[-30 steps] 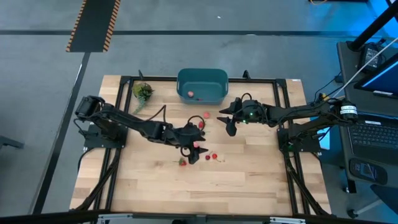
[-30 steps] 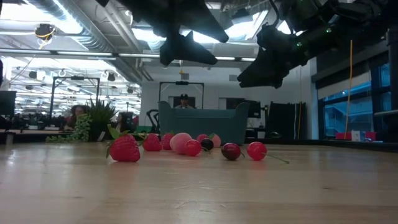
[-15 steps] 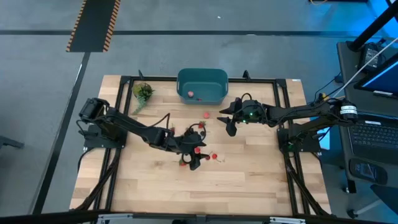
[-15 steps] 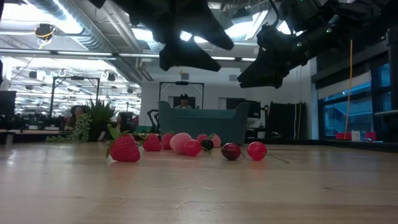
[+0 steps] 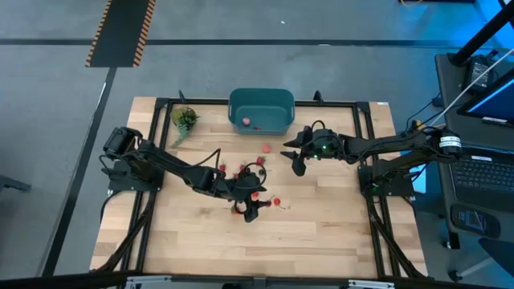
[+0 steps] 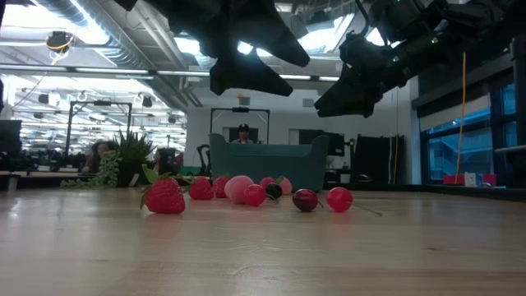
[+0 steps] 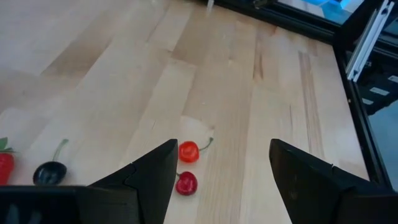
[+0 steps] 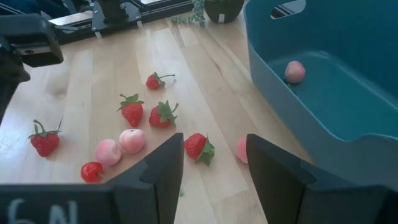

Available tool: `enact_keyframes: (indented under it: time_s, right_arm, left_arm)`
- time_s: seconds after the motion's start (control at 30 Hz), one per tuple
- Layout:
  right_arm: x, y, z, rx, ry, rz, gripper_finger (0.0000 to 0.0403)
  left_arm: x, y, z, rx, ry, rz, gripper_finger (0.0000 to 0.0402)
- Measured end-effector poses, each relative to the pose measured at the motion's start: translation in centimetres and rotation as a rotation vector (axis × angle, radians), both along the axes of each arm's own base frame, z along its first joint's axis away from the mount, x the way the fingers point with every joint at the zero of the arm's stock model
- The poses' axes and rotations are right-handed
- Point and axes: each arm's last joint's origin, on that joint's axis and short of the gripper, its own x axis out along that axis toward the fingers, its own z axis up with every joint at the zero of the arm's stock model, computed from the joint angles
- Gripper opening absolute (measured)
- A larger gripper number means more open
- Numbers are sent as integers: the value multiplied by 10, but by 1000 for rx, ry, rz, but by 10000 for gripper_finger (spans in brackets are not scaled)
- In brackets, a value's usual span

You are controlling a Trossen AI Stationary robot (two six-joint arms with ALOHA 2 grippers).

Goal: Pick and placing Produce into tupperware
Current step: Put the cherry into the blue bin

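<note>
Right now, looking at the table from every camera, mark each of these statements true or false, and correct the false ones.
1. The teal tub holds one pinkish piece. True.
2. The left gripper is shut on a strawberry. False: its fingers stand open and empty above two small red cherries on the wood.
3. The green leafy bunch lies inside the tub. False: it sits on the table, to the left of the tub in the high view.
4. Most of the produce lies on the table, outside the tub. True.
5. The right gripper is holding a piece over the tub. False: it hangs empty above the table, beside the tub, over a strawberry.
</note>
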Motion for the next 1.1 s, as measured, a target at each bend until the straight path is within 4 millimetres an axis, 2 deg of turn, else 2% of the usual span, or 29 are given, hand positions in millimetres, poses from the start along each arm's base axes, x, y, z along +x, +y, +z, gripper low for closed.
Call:
enact_keyframes:
  time_s: [0.5,0.73,1.1]
  right_arm:
    - [-2,0,-4,6,44,0,177]
    - [-2,0,-3,7,36,-1,177]
    - [-2,0,-3,7,36,-1,177]
  left_arm:
    - [-2,-7,0,18,-4,1,245]
    - [4,-9,-18,29,34,-5,245]
    - [4,-11,-18,40,25,-19,245]
